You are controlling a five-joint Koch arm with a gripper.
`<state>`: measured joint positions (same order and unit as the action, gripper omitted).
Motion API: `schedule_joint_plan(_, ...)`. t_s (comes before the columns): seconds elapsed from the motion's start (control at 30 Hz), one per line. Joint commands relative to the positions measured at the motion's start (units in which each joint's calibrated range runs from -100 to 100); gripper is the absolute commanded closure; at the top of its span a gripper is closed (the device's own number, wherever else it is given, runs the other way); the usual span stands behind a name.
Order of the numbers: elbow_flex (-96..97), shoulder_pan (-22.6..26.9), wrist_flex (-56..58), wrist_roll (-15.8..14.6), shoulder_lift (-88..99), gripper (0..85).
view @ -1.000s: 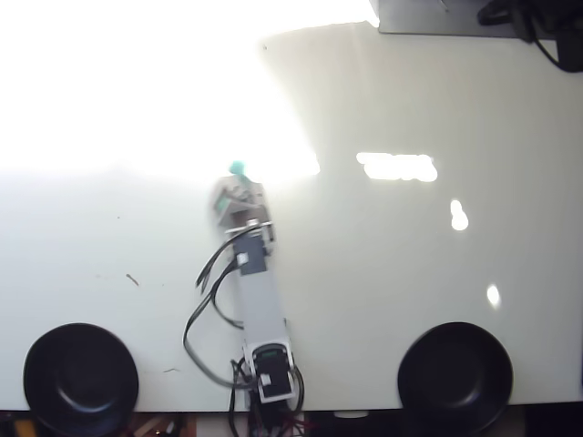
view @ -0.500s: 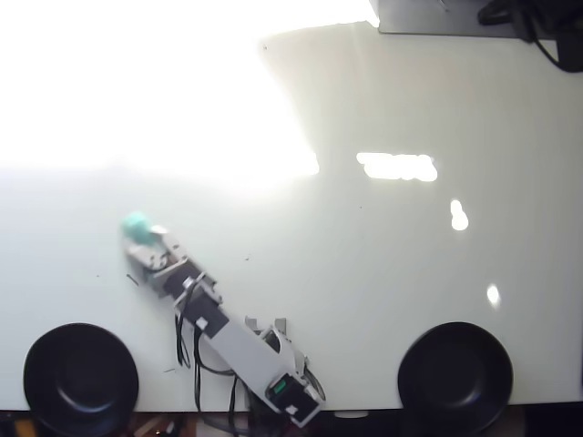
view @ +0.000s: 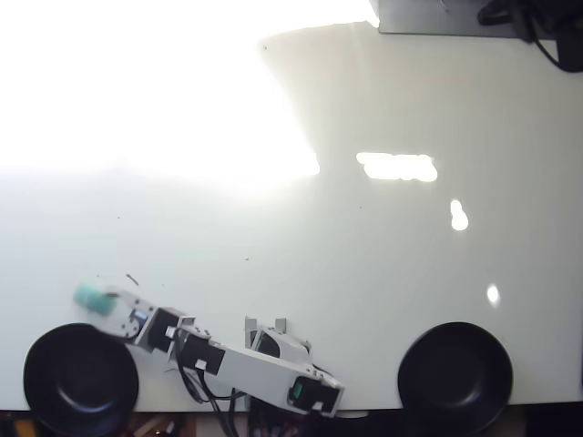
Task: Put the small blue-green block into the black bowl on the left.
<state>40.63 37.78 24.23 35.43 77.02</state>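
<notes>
In the overhead view the small blue-green block (view: pixel 88 295) sits blurred at the tip of my gripper (view: pixel 96 298), which is shut on it. The arm (view: pixel 246 369) stretches low and leftward from its base at the bottom centre. The block hangs just above and beyond the upper rim of the black bowl (view: pixel 80 378) at the bottom left, a little short of its opening.
A twin black bowl (view: pixel 455 378) stands at the bottom right. Strong glare washes out the upper left of the white table (view: pixel 383 246). A grey box (view: pixel 437 16) and dark cables (view: pixel 537 23) lie along the top right edge.
The arm has swung from pointing up the table round to the left and lower, carrying the block down toward the left bowl's rim.
</notes>
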Motion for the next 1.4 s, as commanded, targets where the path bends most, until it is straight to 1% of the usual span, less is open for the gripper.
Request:
schedule_joint_plan(0.0,-1.3,3.5,-8.2,2.1,0.3,82.4)
schedule_joint_plan(0.07,-1.3,5.1,-10.5,3.7,-1.0,82.4)
schedule_joint_plan(0.2,-0.1,8.2,-18.7,5.0,-3.7,82.4)
schedule_joint_plan(0.33,3.4,11.1,-26.8,5.4,-4.7,82.4)
schedule_joint_plan(0.4,6.3,12.4,-28.5,6.3,-4.2,82.4)
schedule_joint_plan(0.5,10.1,13.8,-31.9,6.6,-3.4,82.4)
schedule_joint_plan(0.73,12.1,14.6,-34.2,6.8,-2.3,82.4)
schedule_joint_plan(0.97,11.9,14.5,-33.9,7.0,-1.6,82.0)
schedule_joint_plan(1.1,12.0,14.4,-33.9,7.1,-1.9,68.5)
schedule_joint_plan(1.17,12.0,14.3,-33.6,7.1,-1.9,58.3)
schedule_joint_plan(1.27,12.1,14.2,-33.4,7.1,-2.0,55.9)
schedule_joint_plan(1.37,12.1,14.2,-33.1,6.9,-1.9,55.9)
